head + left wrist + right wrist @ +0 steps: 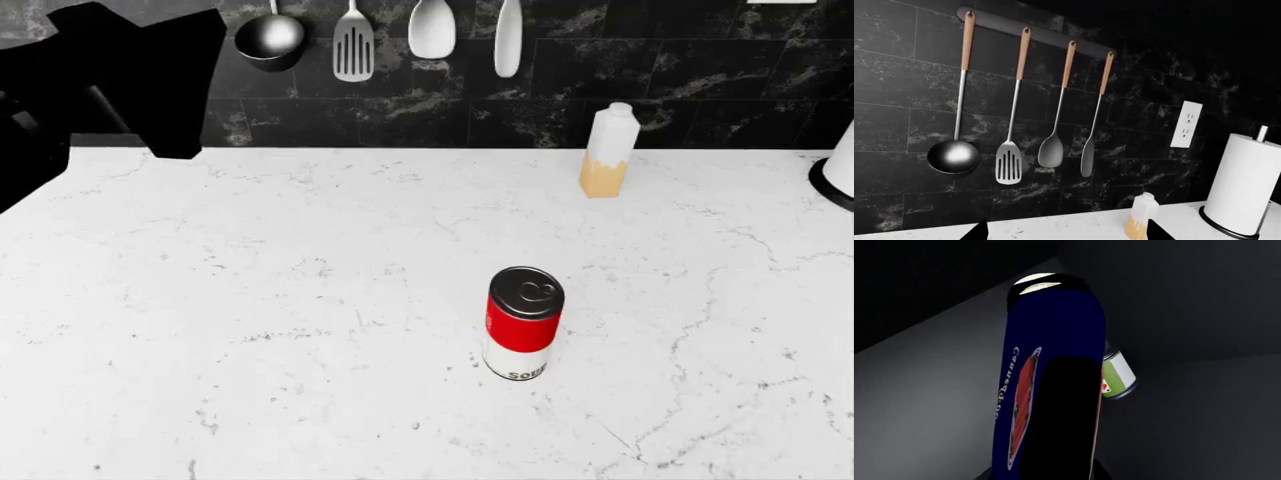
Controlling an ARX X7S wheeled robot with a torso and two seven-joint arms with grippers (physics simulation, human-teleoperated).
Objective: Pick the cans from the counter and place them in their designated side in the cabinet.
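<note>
The red-and-white soup can (523, 324) with a grey lid stands upright in the middle of the white marble counter (240, 300). My left gripper (1067, 234) hangs open near the back wall, with only bare counter between its black fingertips (979, 232); its arm is the black mass (114, 75) in the head view's top left corner. In the right wrist view, my right gripper (1054, 405) is shut on the blue oblong can (1054, 320) with a gold lid, inside the dark grey cabinet (921, 400). A black shadow (1061, 430) covers part of the can's front.
A white and tan carton-like bottle (610, 150) stands at the counter's back, close to my left gripper's fingertip. A paper towel roll (1246, 182) stands beside it. Utensils (1009, 160) hang on the black tiled wall. A green-and-white can (1118, 375) sits behind the blue one.
</note>
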